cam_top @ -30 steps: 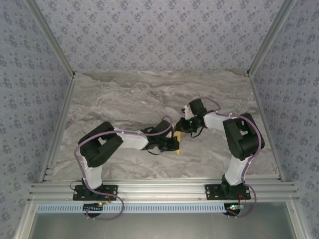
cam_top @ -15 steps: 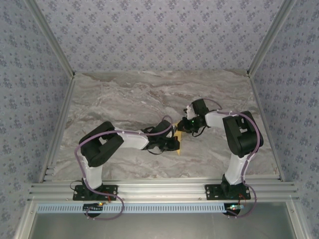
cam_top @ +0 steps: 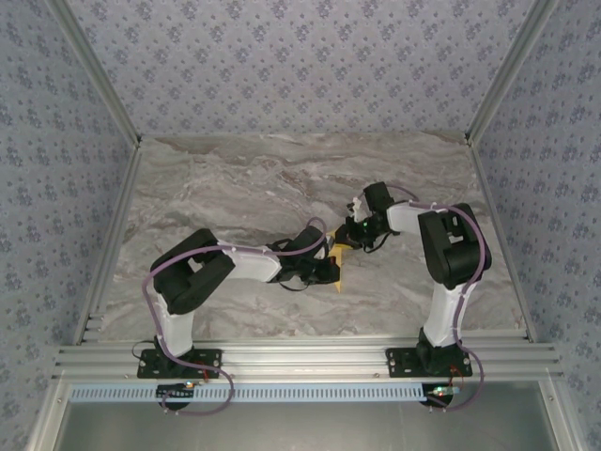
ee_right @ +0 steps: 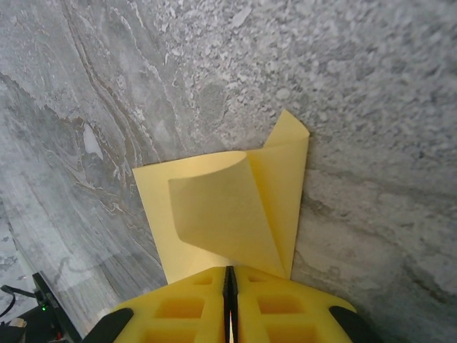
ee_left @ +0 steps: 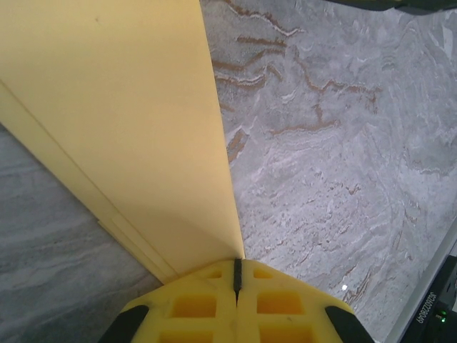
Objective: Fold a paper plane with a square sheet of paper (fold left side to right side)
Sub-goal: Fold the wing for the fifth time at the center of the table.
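Note:
The yellow-orange sheet of paper (cam_top: 336, 267) lies folded on the marble table between the two arms. In the left wrist view the sheet of paper (ee_left: 121, 107) is a broad layered panel that runs straight into my left gripper (ee_left: 236, 270), which is shut on its edge. In the right wrist view one flap of the paper (ee_right: 214, 207) curls up and over the flat layer. My right gripper (ee_right: 230, 277) is shut on that flap's near edge. From above, my left gripper (cam_top: 329, 270) and my right gripper (cam_top: 346, 241) meet at the paper from opposite sides.
The grey marble table (cam_top: 244, 188) is bounded by aluminium rails (cam_top: 300, 357) at the near edge and patterned walls on the other sides. Both arms bend inward, and their elbows (cam_top: 188, 277) (cam_top: 451, 249) stick out to the sides.
The right arm's wrist and elbow have shifted slightly back and to the left. The left arm and the paper have stayed where they were.

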You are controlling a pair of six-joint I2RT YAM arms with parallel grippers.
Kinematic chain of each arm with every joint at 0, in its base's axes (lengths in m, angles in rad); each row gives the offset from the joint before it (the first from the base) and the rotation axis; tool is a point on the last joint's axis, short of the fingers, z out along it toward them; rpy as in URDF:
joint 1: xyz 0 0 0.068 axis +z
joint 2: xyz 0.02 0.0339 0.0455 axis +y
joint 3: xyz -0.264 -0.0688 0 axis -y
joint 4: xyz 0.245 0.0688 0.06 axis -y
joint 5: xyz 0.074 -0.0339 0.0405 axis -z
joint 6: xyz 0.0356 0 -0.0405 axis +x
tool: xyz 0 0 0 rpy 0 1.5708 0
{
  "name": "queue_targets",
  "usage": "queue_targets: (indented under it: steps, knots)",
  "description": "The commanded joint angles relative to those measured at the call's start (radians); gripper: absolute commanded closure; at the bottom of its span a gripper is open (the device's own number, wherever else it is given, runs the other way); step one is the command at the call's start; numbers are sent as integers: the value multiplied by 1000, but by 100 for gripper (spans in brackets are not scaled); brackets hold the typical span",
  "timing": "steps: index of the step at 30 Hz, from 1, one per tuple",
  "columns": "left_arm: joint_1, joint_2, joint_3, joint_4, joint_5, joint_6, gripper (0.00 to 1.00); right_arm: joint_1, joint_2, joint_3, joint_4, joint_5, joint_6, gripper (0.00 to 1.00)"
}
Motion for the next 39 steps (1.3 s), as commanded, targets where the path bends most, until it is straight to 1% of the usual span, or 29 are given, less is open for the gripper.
queue_targets:
  steps: [1, 19, 32, 39]
  knots:
    - [-16, 81, -41, -171, -17, 4, 100, -43, 54, 48, 52, 127, -23, 87]
    - [-16, 78, -46, -169, -18, 4, 100, -72, 113, 135, 53, 102, -15, 84]
    - [-16, 71, -50, -169, -19, 5, 100, -93, 189, 254, 40, 109, -4, 79]
    - [-16, 72, -50, -171, -18, 4, 100, -100, 200, 300, 23, 126, -10, 75]
